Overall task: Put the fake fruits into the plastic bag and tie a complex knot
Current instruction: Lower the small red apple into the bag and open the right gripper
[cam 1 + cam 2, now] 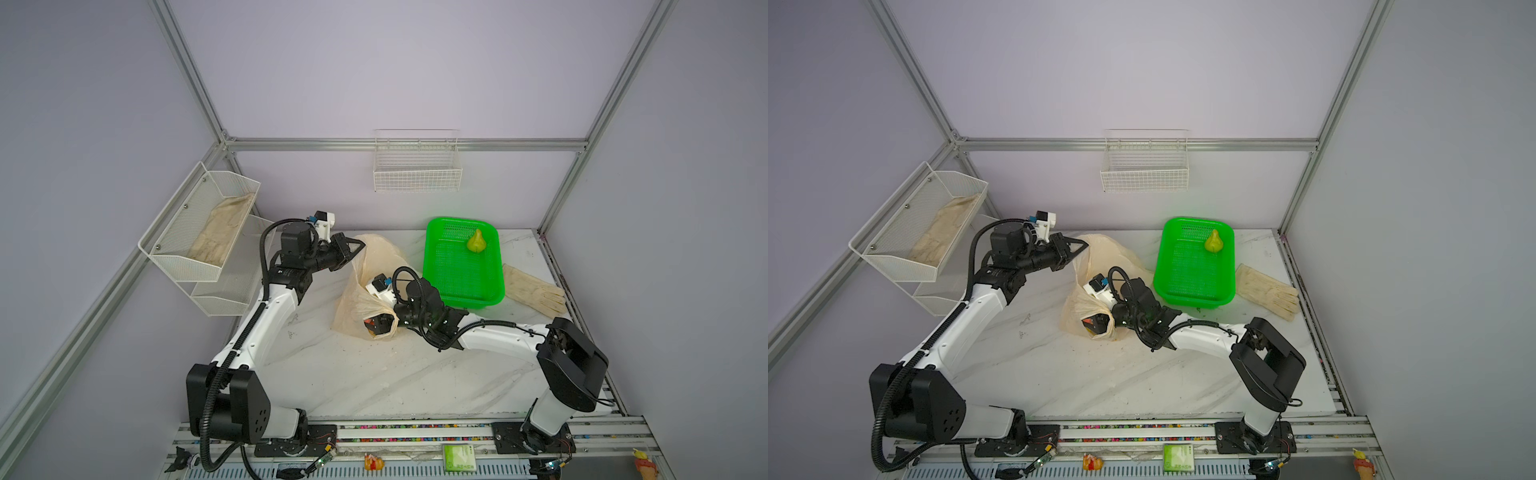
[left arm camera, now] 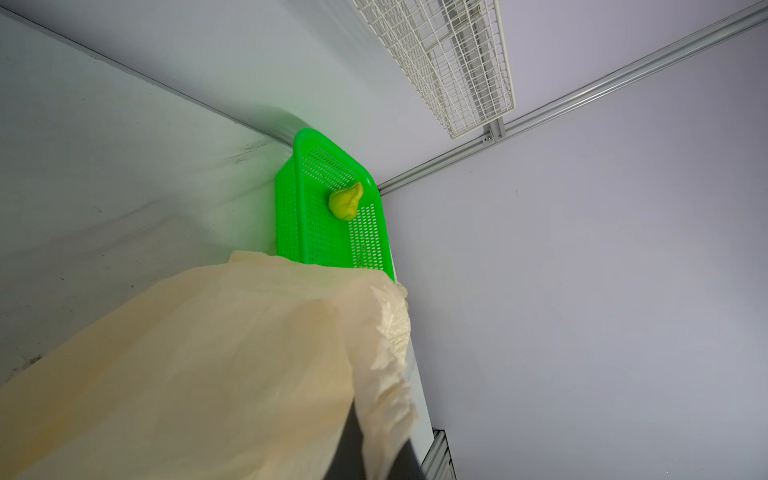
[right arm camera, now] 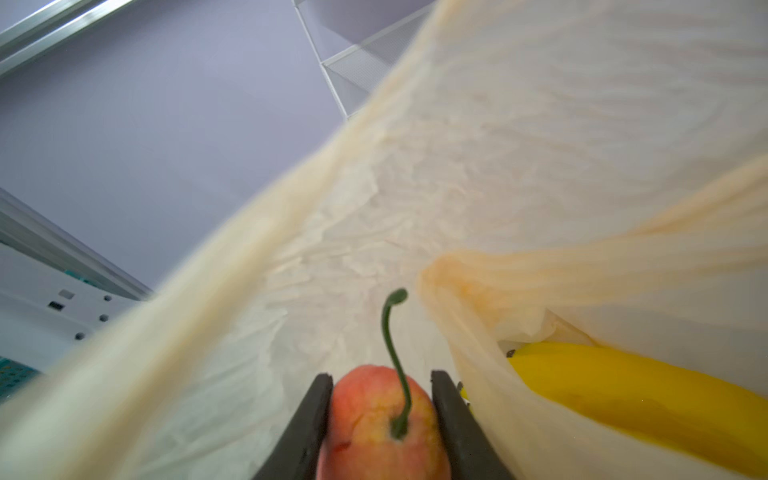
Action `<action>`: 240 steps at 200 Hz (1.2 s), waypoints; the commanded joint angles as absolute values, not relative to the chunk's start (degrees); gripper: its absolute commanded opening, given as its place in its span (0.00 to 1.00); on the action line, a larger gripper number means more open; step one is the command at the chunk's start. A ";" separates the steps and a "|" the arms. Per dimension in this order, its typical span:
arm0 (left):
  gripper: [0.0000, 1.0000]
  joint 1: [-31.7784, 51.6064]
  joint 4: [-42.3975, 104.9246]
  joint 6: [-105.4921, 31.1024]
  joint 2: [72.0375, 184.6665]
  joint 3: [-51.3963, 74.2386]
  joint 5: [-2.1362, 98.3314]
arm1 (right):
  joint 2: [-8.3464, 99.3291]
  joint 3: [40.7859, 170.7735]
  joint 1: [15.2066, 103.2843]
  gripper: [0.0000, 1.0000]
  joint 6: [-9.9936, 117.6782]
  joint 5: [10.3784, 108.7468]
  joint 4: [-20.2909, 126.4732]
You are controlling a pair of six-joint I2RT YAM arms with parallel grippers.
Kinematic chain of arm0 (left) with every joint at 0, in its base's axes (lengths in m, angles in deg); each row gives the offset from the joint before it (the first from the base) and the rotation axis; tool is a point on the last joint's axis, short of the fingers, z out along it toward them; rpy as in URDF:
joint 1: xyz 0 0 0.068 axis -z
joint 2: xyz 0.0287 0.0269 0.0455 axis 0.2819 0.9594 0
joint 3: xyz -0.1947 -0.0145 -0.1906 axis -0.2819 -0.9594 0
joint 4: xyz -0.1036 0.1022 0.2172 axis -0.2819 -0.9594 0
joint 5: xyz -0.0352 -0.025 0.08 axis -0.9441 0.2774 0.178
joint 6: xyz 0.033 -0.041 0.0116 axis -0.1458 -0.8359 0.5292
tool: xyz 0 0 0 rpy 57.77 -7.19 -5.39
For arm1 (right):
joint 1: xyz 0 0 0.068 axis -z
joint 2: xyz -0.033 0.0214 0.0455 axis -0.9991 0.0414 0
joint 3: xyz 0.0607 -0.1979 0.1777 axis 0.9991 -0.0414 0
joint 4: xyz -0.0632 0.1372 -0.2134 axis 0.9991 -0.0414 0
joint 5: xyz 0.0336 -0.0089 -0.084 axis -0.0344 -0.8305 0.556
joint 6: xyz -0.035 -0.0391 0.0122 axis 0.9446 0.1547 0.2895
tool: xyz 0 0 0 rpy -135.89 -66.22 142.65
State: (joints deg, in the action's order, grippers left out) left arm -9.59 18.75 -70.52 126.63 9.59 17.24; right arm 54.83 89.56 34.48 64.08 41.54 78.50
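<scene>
Left tool [image 1: 358,250] pinches the limp, thin peach plastic bag [image 1: 351,309] at eleven o'clock; right tool [image 3: 382,374] grasps the slippery red stemmed cherry [image 3: 374,419].

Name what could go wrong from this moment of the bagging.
The left gripper pinches only a thin edge of the plastic bag; a slip could drop the mouth onto the right gripper, shut on the red stemmed fruit inside. Withdrawing may snag the loose film and drag out the banana. The pear sits in the green basket; tying now would omit it.
</scene>
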 commanded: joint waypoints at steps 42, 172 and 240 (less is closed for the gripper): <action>0.00 -9.30 20.01 -69.81 124.61 11.23 17.49 | 62.56 96.42 34.50 0.38 60.17 51.21 82.10; 0.00 -9.42 20.10 -69.37 124.18 11.25 17.78 | 64.50 93.34 34.11 0.65 62.33 47.46 80.36; 0.00 -9.68 19.55 -68.14 124.26 10.96 18.18 | 46.49 84.51 41.46 0.58 58.61 36.27 77.55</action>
State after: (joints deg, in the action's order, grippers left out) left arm -9.55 18.62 -70.35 126.44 9.59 17.79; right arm 53.41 87.25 38.42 60.47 41.78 78.35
